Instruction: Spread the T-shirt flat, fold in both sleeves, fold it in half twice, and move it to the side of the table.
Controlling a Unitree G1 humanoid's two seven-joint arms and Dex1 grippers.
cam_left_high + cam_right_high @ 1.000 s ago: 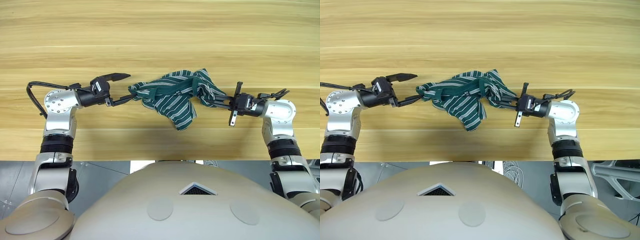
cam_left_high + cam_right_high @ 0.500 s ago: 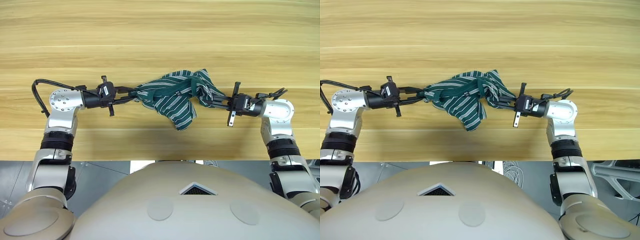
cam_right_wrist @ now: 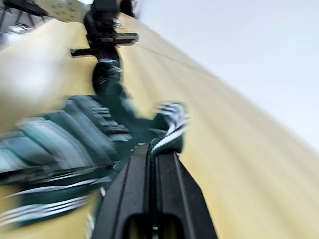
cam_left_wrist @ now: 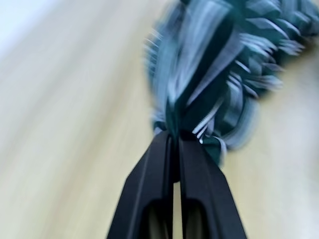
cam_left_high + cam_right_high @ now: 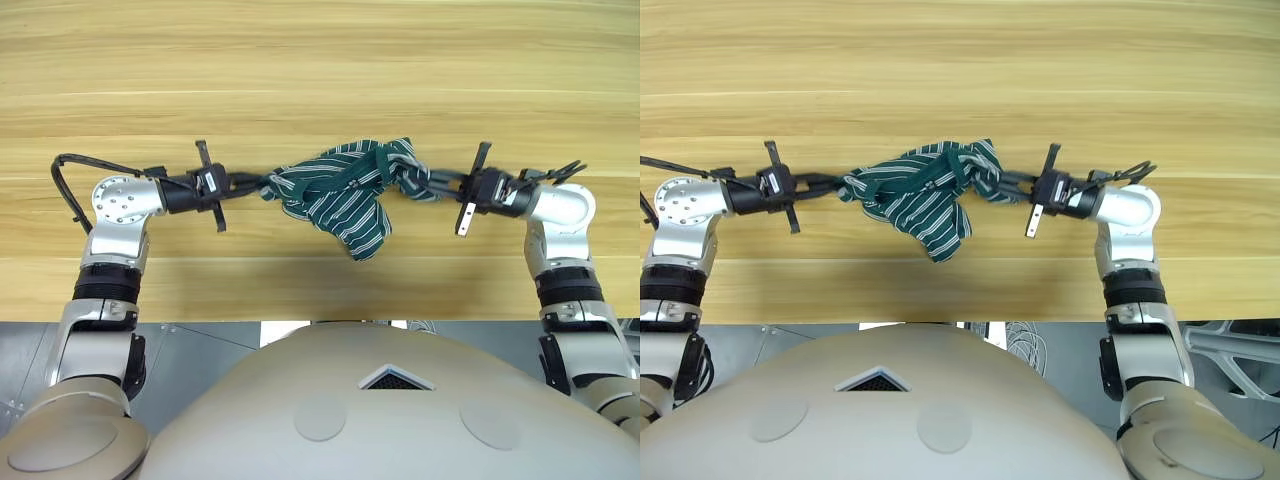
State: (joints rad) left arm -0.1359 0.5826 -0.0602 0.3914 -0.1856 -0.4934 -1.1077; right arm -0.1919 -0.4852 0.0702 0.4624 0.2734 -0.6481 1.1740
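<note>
Here we hold the shirt (image 5: 345, 195) bunched up between our two grippers, over the table (image 5: 320, 60) and near its front edge. Our left gripper (image 5: 260, 184) has its fingers pressed together on the shirt's left end, pinching the striped green cloth. Our right gripper (image 5: 428, 187) pinches the right end the same way. A loose fold hangs from the middle toward the near edge. We cannot tell whether that fold touches the wood.
</note>
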